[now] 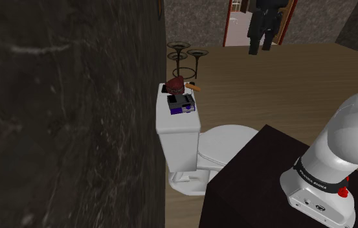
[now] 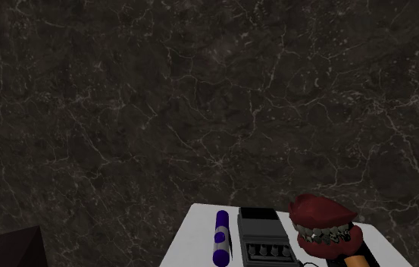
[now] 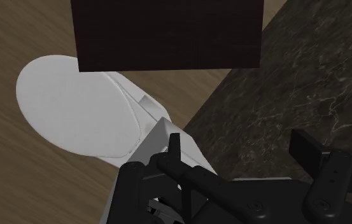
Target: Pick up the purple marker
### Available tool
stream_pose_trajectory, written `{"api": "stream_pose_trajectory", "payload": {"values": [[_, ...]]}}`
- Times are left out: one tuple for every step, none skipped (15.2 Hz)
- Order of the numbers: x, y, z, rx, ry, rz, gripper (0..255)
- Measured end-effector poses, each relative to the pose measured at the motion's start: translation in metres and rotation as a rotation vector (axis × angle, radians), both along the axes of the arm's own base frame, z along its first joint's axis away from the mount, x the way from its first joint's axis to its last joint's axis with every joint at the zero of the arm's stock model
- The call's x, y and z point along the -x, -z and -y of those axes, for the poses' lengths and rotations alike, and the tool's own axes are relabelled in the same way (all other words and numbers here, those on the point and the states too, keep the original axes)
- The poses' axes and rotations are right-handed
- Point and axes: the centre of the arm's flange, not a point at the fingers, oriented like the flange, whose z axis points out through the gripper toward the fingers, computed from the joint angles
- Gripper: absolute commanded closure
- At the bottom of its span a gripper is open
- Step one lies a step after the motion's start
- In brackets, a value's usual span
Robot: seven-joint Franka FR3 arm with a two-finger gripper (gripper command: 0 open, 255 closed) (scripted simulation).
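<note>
The purple marker [image 2: 220, 237] lies on the white toilet tank lid [image 2: 192, 235], at the second exterior view's left, beside a dark grey box [image 2: 264, 237]. In the shoulder view the marker [image 1: 184, 110] shows as a purple strip at the near end of the things on the tank lid [image 1: 178, 122]. My gripper [image 3: 240, 149] is open, its black fingers [image 3: 176, 145] standing well apart with nothing between them. It hangs above the toilet, with a corner of the white tank [image 3: 190, 149] below the fingers and the marble wall [image 3: 295, 83] alongside.
A red set of model teeth [image 2: 321, 224] and an orange-handled item [image 1: 193, 86] share the lid. A dark marble wall [image 1: 67, 110] rises beside the tank. The white toilet seat [image 3: 79, 105], my dark stand [image 1: 255, 175], a wire holder with bowls [image 1: 187, 55] and wood floor surround it.
</note>
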Motion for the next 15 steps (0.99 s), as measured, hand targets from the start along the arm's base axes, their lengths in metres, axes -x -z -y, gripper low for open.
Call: {"api": "stream_pose_trajectory", "payload": {"values": [[0.0,0.0,0.0,0.0,0.0,0.0,0],[-0.002,0.005,0.001,0.002,-0.012,0.002,0],[-0.007,0.014,0.002,0.006,-0.03,0.005,0],[-0.014,0.023,0.005,0.01,-0.051,0.01,0],[-0.02,0.031,0.008,0.014,-0.074,0.015,0],[-0.024,0.039,0.011,0.019,-0.098,0.021,0],[-0.033,0.052,0.013,0.024,-0.123,0.025,0],[-0.04,0.062,0.018,0.029,-0.148,0.031,0],[-0.047,0.071,0.019,0.034,-0.173,0.037,0],[-0.054,0.083,0.019,0.038,-0.198,0.042,0],[-0.061,0.095,0.024,0.044,-0.223,0.048,0],[-0.066,0.106,0.025,0.048,-0.249,0.054,0],[-0.073,0.113,0.026,0.054,-0.274,0.061,0],[-0.079,0.123,0.029,0.058,-0.299,0.066,0],[-0.087,0.133,0.031,0.063,-0.324,0.071,0]]}}
